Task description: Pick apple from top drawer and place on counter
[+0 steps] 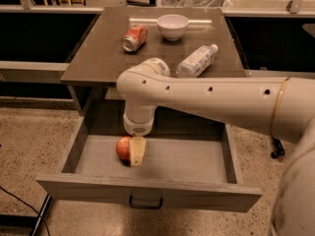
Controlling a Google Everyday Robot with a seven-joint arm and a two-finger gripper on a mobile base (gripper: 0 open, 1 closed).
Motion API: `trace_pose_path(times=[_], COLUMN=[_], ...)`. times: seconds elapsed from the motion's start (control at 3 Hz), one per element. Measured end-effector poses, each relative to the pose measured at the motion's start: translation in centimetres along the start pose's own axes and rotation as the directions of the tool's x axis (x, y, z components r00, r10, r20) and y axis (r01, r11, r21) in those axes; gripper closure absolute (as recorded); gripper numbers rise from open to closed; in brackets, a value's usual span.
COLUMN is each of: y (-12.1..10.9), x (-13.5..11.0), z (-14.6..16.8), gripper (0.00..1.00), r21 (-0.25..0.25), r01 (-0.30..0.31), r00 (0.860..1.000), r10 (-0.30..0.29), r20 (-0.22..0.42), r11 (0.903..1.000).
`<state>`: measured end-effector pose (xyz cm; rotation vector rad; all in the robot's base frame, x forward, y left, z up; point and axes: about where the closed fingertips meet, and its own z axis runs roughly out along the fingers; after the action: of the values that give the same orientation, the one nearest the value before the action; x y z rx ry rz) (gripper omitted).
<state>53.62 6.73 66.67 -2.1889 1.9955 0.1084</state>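
Lighting: moderate, warm, indoor; source seemingly overhead, out of frame.
Glare: a pale streak across the far part of the counter [101, 58], passing behind the white bowl [172, 26]; a soft sheen along the top of the white arm [211, 100].
Shadows: the top drawer [197, 156] is darkest along its back wall, beneath the counter's edge and the arm; the recesses left and right of the cabinet are near black.
Gripper [135, 154]: low in the drawer's left half, just beside the apple [122, 148], both brighter than the counter above.
Floor [29, 132]: evenly lit.
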Motion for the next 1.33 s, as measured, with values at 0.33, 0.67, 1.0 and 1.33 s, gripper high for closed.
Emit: trace_pose_path(times=[0.33,0.67,1.0,1.33], y=[0.0,0.0,-0.1,-0.2], x=[-1.8,-2.7,-3.1,-2.6], z=[1.8,3.3,4.8,6.2], gripper=[0.00,0.18,0.32,0.46], r21=[-0.047,-0.087,-0.100,-0.105], r01=[0.009,0.008,0.006,-0.012], r00=[0.998,0.992,0.989,0.989], r10=[-0.006,0.003,0.009,0.028], r20=[0.061,0.128,0.147,0.147], r11=[0.9988,0.9962,0.9950,0.9944])
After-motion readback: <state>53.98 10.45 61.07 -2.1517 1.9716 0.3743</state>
